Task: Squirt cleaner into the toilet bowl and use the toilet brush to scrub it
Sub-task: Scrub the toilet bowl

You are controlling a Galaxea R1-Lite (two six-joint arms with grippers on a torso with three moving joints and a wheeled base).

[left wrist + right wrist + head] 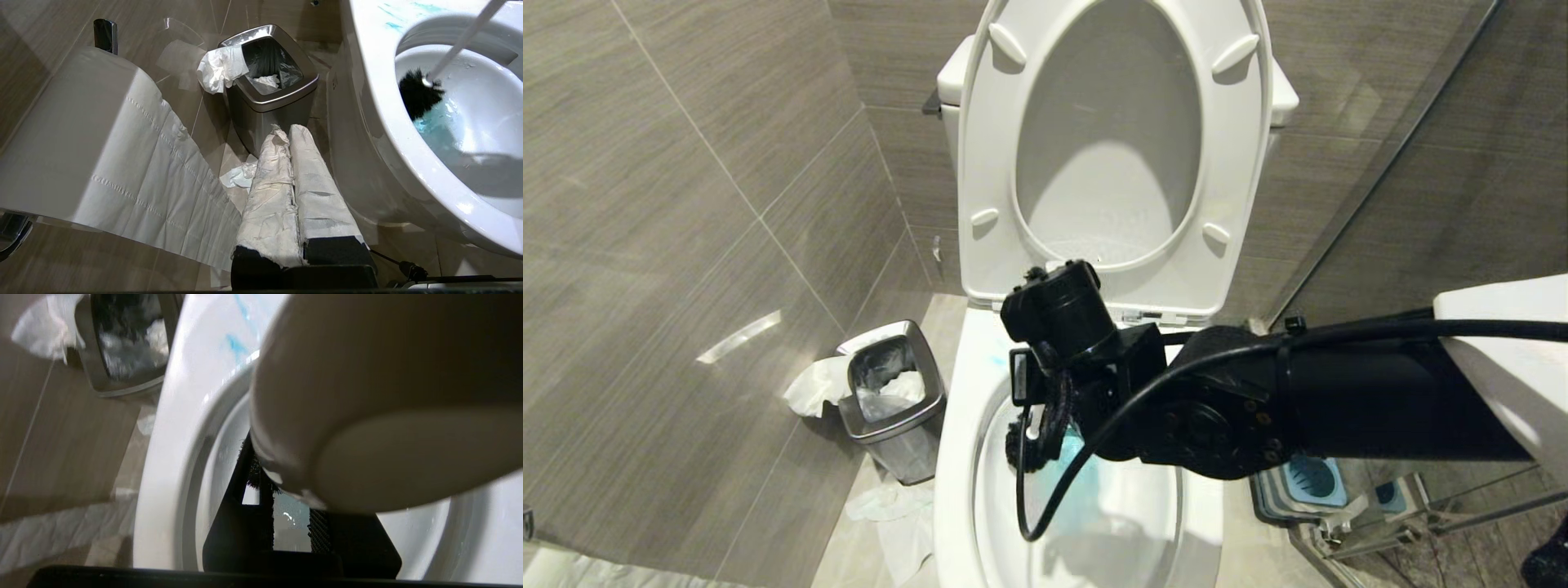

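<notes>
Right gripper (286, 522) over the bowl: jaws closed on the toilet brush's white handle, whose rounded end fills the right wrist view just above the black fingers (327, 526). In the head view the gripper itself is mostly hidden behind the wrist and cabling, so the grip reads from the wrist view.

Toilet brush (421, 96): handle slants down into the toilet bowl (376, 122); black bristle head sits against the inner wall on the side nearer the steel bin, at the edge of the blue pool.

Cleaner (433, 130): turquoise tint in the water below the bristles, plus pale blue streaks on the broad rim toward the seat hinge. Squirting looks done.

Left gripper (292, 179): parked low beside the toilet, paper-wrapped fingers (269, 192) pressed together, holding nothing, pointing toward the bin.

Surroundings: steel bin (894, 400) just beside the bowl with tissue hanging over its edge; more tissue on the floor; seat and lid (1111, 147) raised upright; toilet paper roll (81, 134) close to the left wrist camera.

Progress, as judged: cleaner applied, scrubbing in hand. The far wall and the area under the rim show no sign either way of being worked; rim streaks are unscrubbed.
</notes>
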